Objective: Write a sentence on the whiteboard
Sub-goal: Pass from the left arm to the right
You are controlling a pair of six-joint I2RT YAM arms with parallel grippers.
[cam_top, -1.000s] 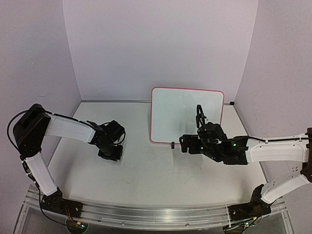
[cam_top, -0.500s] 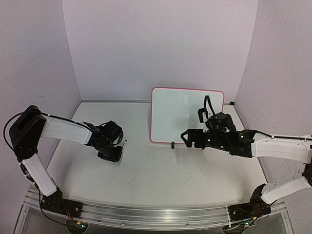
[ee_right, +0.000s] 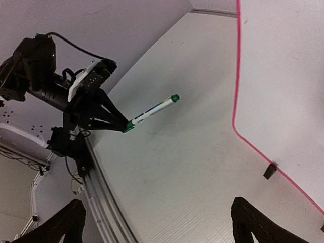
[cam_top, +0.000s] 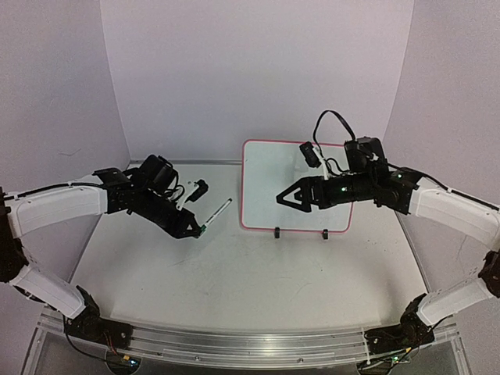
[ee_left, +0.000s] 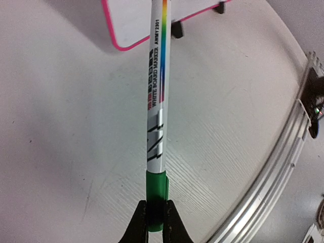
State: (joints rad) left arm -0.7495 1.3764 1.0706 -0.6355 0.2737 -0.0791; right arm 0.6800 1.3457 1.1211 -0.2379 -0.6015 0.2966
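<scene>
The whiteboard (cam_top: 264, 176) stands upright at the back of the table, white with a pink rim and two black feet. Its face shows plain white, and no sentence is written on it yet. My left gripper (cam_top: 195, 230) is shut on one green end of a white marker (cam_top: 217, 214). It holds the marker above the table, pointing at the board's lower left corner. In the left wrist view the marker (ee_left: 157, 91) runs from the gripper (ee_left: 156, 223) towards the whiteboard (ee_left: 129, 20). My right gripper (cam_top: 280, 198) hovers open and empty in front of the board. From the right wrist I see the marker (ee_right: 152, 111) and the whiteboard (ee_right: 283, 76).
An aluminium rail (cam_top: 234, 344) runs along the table's near edge, with both arm bases on it. Pale walls close off the back and both sides. The board's black foot (ee_right: 270, 170) rests on the white tabletop (cam_top: 258, 281).
My left gripper has come up off the table with the marker and swung it towards the board. My right arm has risen from near the board's foot to in front of its face.
</scene>
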